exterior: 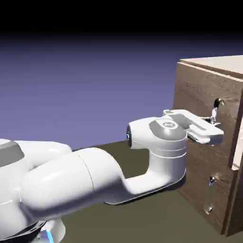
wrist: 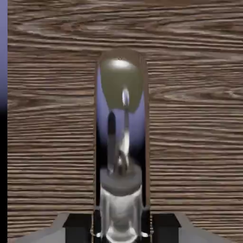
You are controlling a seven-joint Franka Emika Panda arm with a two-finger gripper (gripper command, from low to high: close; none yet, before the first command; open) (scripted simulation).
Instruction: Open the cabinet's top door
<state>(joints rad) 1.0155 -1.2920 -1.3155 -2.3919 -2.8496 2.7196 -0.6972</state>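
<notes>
The brown wood-grain cabinet [exterior: 216, 65] stands at the exterior view's right. Its top door [exterior: 197, 97] carries a vertical curved silver handle [exterior: 218, 107]. My gripper [exterior: 214, 125] reaches in level from the left and sits around the middle of that handle. In the hand view the silver handle [wrist: 121, 142] runs up the middle, large and shiny, over the door's wood grain [wrist: 52, 142]. My gripper [wrist: 121, 228] is shut on it, with a dark fingertip [wrist: 78, 224] tight on either side. I cannot tell whether the door stands ajar.
Below the top door sits the lower panel [exterior: 199, 190] with its shorter silver handle [exterior: 210, 192]. My arm's elbow and forearm [exterior: 95, 175] fill the lower left of the exterior view. A dark table [exterior: 156, 218] runs up to the cabinet's foot.
</notes>
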